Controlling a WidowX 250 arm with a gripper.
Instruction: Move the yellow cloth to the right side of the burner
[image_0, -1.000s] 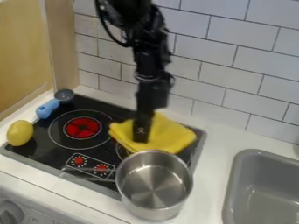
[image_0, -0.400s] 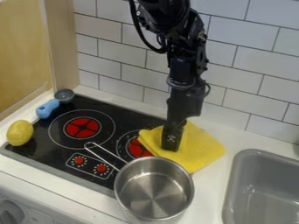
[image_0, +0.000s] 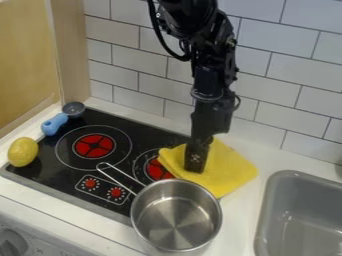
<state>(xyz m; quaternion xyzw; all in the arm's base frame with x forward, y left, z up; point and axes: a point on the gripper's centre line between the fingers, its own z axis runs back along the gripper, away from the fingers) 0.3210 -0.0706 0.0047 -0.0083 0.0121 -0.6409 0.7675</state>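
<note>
Cannot tell the hand (image_0: 196, 161) clenched from released, but see it down on the yellow cloth (image_0: 228, 173), spread mostly right of the right-hand burner (image_0: 157, 170) with an edge lapping over it, probably for control in setting the cloth beside that burner.

The pot (image_0: 176, 220) is shiny, smooth metal; the yellow cloth (image_0: 230, 172) looks soft and matt; the stovetop (image_0: 143, 137) is glossy black.

Jaws, yellow cloth (image_0: 232, 171) shifted right, partly onto counter (image_0: 242, 210); right burner (image_0: 157, 170) more exposed; pot handle (image_0: 126, 175) swung toward wall (image_0: 287, 95).
</note>
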